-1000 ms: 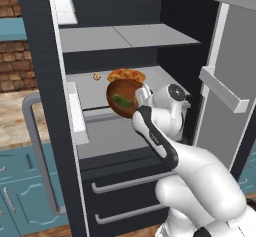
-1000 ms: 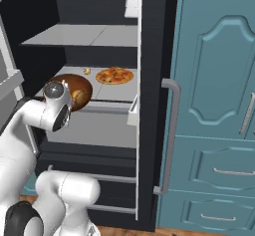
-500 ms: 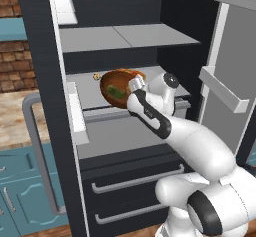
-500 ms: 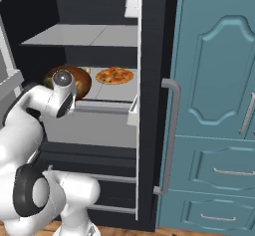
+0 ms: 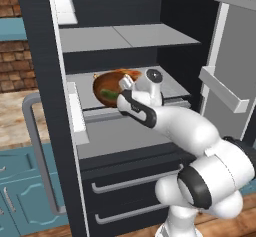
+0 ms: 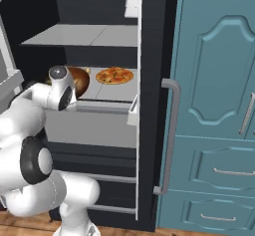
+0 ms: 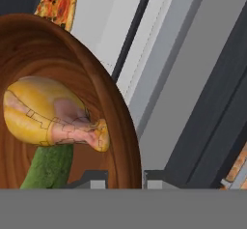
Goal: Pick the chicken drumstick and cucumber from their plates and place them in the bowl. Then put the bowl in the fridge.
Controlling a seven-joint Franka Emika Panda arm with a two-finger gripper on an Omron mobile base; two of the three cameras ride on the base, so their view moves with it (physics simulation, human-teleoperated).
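Over the last second the bowl is carried farther into the fridge, now over the middle shelf beside the pizza. The end effector is clamped on its rim; drumstick and cucumber are inside. Release is judged next.

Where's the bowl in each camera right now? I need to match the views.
Left base view: bowl left of centre, on the fridge's middle shelf, just past the arm.
Right base view: its rim peeks out behind the wrist, left of the pizza.
Hand view: it covers the left half.
Shared landmark: the pizza.
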